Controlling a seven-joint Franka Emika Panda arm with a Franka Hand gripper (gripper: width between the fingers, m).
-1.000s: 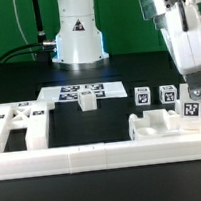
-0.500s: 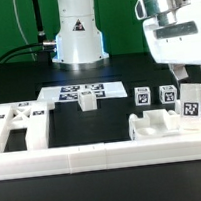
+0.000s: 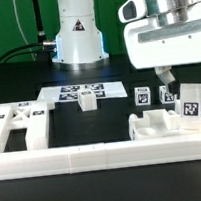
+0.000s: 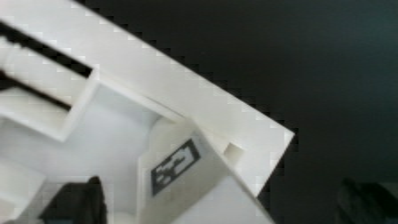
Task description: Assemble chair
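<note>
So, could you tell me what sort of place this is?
Probably a robotics lab bench: a fixed arm base on a black table, a marker board, and tagged white chair parts behind a rail.

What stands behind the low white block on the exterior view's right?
Two small tagged cubes. The gripper overlaps the right cube's top.
</note>
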